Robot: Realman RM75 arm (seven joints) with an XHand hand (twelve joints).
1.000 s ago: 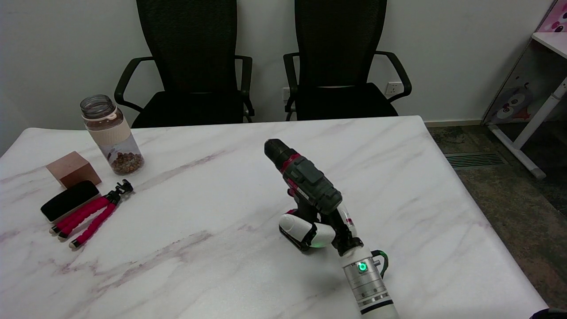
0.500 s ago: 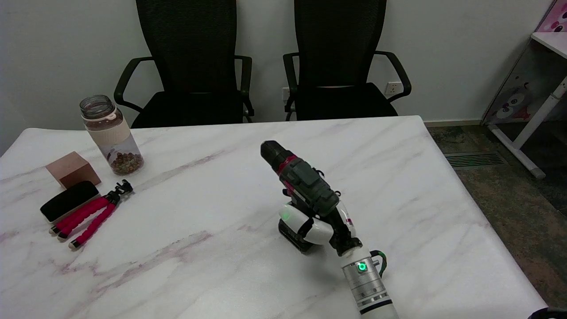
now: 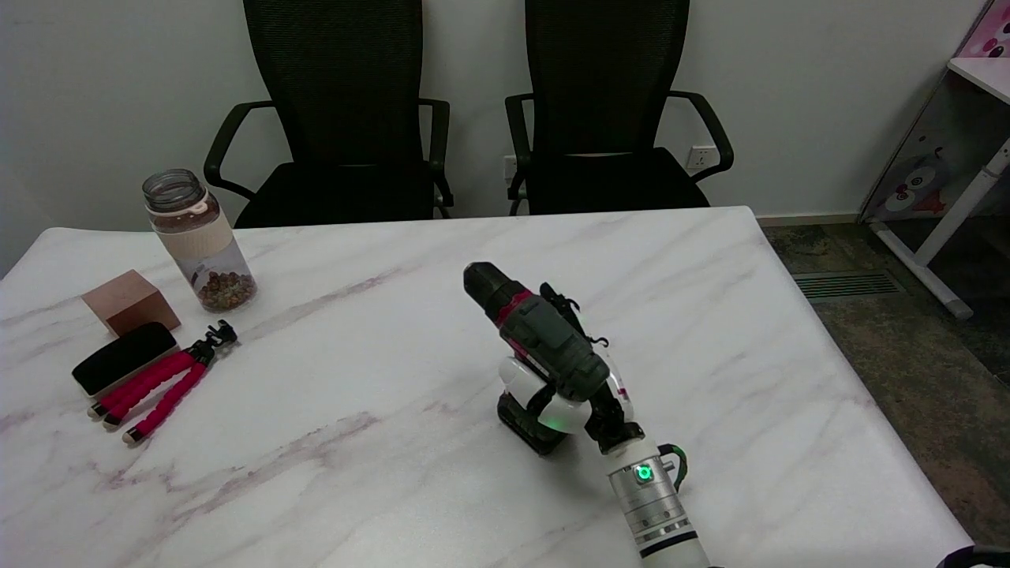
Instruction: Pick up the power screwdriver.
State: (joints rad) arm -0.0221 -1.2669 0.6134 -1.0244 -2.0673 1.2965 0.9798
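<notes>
Since 1 second ago, the right hand (image 3: 562, 394) has wrapped its fingers around the power screwdriver (image 3: 536, 339) handle; lifting comes next.

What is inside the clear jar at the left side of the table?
The clear jar holds a low layer of small brown pieces at its bottom; what they are is unclear. A beige band covers its middle, so the inside there is hidden. It has a lid.

No text, brand or number can be read anywhere. The dark green and red power screwdriver (image 3: 544, 339) carries a small label strip, but it is too blurred to read.
</notes>
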